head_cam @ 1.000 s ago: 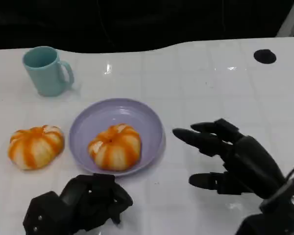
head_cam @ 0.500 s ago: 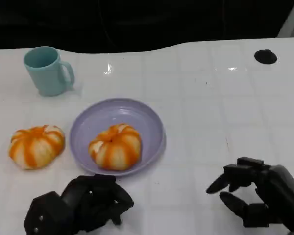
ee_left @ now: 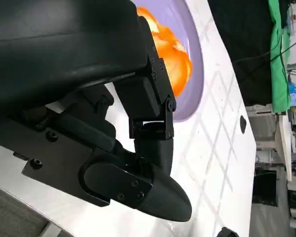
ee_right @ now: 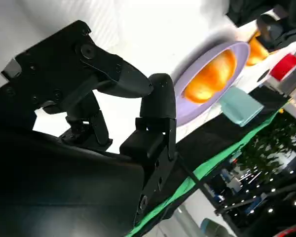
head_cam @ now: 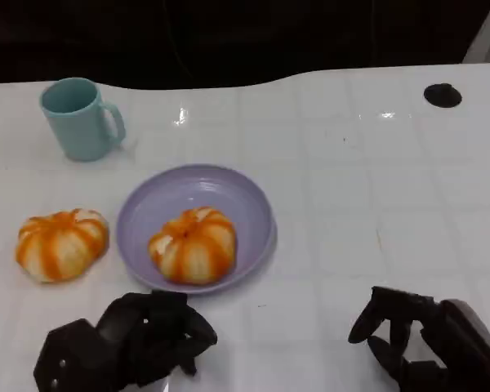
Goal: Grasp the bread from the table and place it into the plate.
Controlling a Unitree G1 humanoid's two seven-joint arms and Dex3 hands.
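Head view has one bread (head_cam: 193,245) lying in the purple plate (head_cam: 257,208) at the middle of the desk (head_cam: 351,163), and a second bread (head_cam: 61,244) on the desk just left of the plate, apart from its rim. A teal mug (head_cam: 80,117) stands far left. The left robot hand (head_cam: 135,343) sits at the near edge below the plate, fingers curled in with nothing in them. The right robot hand (head_cam: 429,343) is near right, well apart from the plate, fingers bent inward and empty.

Judging by this, one placement looks done and both hands are parked near. If the second bread is also meant for the plate, the next move falls to the left robot hand: open up, reach left and far over that bread, close around its sides, then carry it right to the free part of the plate.
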